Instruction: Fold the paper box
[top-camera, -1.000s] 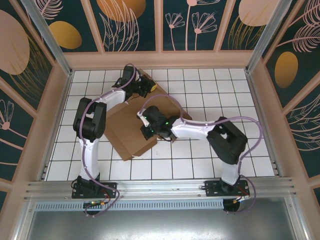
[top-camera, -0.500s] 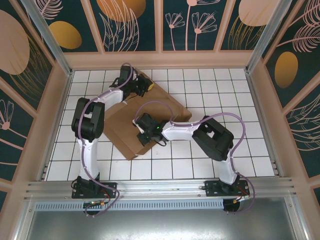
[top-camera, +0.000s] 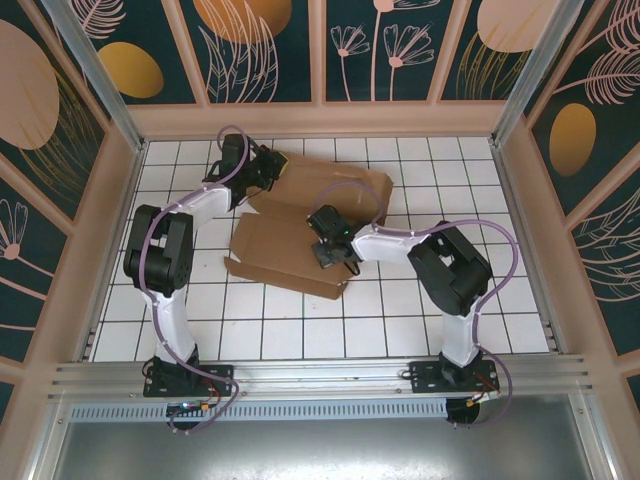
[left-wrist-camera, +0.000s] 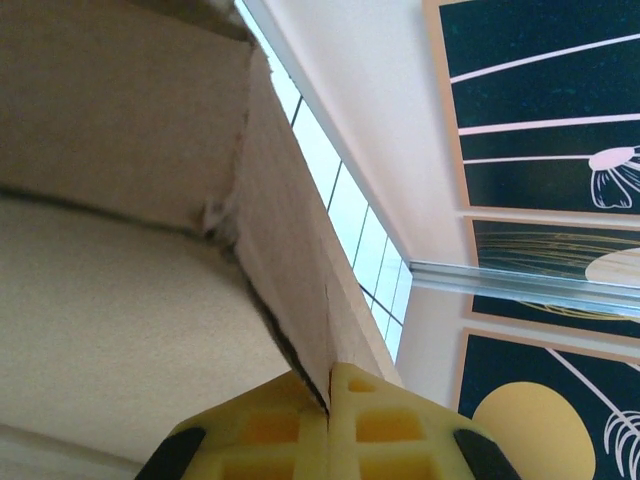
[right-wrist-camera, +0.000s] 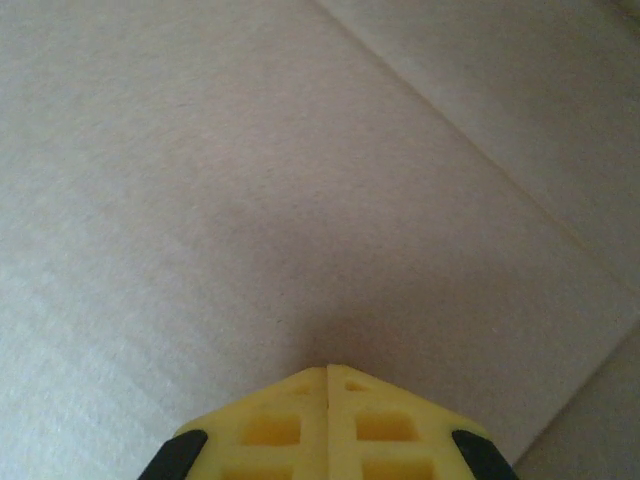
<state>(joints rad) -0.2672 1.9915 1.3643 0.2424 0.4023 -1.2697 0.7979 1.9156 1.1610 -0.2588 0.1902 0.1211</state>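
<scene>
Since a second ago the paper box (top-camera: 283, 248) has swung round on the tiled table (top-camera: 400, 320). It lay as a diamond then; now its long sides run nearly left to right. Both arms have turned with it, and the right gripper has shifted from the box's near-left part to its middle.

There are two grippers and both are clenched. The left gripper (top-camera: 268, 172) is at the far-left corner of the box. In the left wrist view its yellow fingers (left-wrist-camera: 385, 425) are pinched on a thin cardboard edge of the box (left-wrist-camera: 120, 300), which runs straight into the seam between them. The right gripper (top-camera: 331, 256) holds nothing. In the right wrist view its fingertips (right-wrist-camera: 290, 425) meet in a point right against a flat brown panel (right-wrist-camera: 300, 200), with one crease crossing the panel's upper right.

There is one box, in the middle of the table and nearer the far wall. From above it shows two broad panels joined along a fold, the far one under the right arm's cable. A small flap stands up at the near-left corner.
</scene>
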